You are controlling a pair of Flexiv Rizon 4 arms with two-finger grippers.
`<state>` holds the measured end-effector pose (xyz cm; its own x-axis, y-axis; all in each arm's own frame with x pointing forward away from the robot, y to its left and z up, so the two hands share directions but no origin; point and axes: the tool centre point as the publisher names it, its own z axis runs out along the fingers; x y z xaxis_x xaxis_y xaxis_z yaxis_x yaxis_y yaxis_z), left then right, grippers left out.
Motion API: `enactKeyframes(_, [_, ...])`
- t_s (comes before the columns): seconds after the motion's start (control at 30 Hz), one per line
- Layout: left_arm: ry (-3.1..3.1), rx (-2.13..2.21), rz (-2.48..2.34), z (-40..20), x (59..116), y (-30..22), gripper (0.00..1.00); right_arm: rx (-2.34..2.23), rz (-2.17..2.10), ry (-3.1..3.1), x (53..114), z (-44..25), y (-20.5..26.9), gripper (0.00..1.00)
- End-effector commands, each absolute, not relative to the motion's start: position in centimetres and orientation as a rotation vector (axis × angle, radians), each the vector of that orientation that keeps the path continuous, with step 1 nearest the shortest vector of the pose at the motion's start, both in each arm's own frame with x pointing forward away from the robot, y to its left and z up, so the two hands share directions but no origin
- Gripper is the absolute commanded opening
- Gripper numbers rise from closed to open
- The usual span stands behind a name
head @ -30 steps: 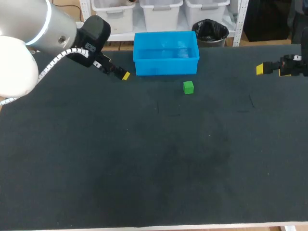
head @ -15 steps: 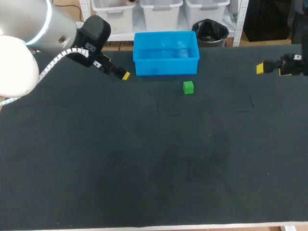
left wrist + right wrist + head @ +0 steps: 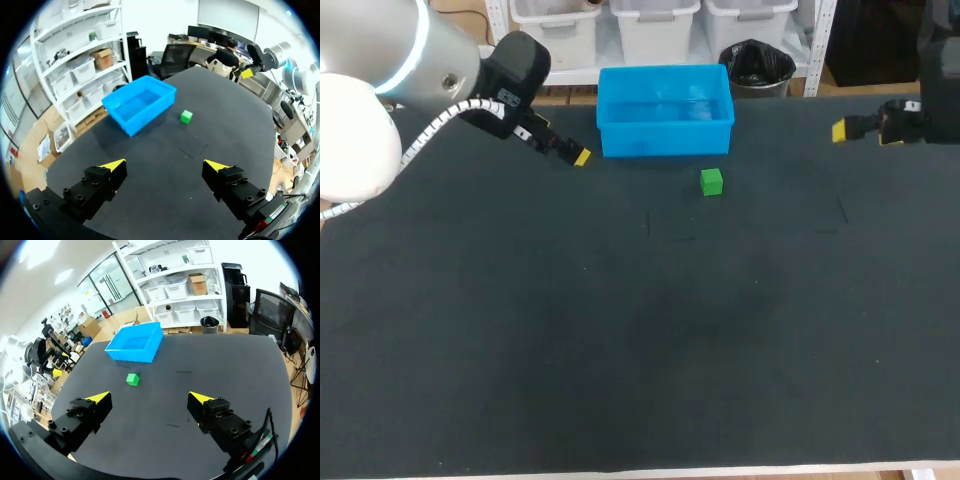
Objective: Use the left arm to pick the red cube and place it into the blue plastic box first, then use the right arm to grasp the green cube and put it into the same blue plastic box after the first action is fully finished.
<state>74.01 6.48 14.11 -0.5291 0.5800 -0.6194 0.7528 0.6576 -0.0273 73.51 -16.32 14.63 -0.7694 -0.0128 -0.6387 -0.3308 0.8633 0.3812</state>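
The blue plastic box (image 3: 665, 138) stands at the table's back middle, also in the left wrist view (image 3: 145, 117) and the right wrist view (image 3: 131, 355). A small green cube (image 3: 711, 181) rests on the dark mat just in front of the box's right part (image 3: 186, 116) (image 3: 132, 379). No red cube shows in any view. My left gripper (image 3: 577, 156) hangs open and empty just left of the box; its yellow tips stand wide apart (image 3: 166, 165). My right gripper (image 3: 842, 131) is open and empty over the table's back right, well right of the cube (image 3: 150, 397).
Dark mat covers the whole table (image 3: 640, 340). Faint dark lines (image 3: 670, 232) lie in front of the green cube. The right gripper (image 3: 246, 73) shows far off in the left wrist view, the left gripper (image 3: 56, 372) far off in the right wrist view.
My right gripper has moved left and slightly toward the back of the table, closer to the box. The left arm, box and green cube have stayed put.
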Motion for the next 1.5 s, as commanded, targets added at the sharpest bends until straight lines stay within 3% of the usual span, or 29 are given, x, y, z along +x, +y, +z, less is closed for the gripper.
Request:
enactKeyframes(0.03, [2.289, 1.034, -0.401, 14.1, 74.0, 6.7, 1.0, -0.26, 0.625, 2.408, 75.2, 14.7, -14.3, 1.0])
enactKeyframes(0.67, [2.289, 1.034, -0.401, 14.1, 74.0, 6.7, 1.0, -0.26, 0.387, 2.602, 77.3, 14.9, -8.1, 1.0])
enactKeyframes(1.5, [2.289, 1.034, -0.401, 14.1, 74.0, 6.7, 1.0, -0.214, 0.053, 2.896, 79.2, 13.4, -4.8, 1.0])
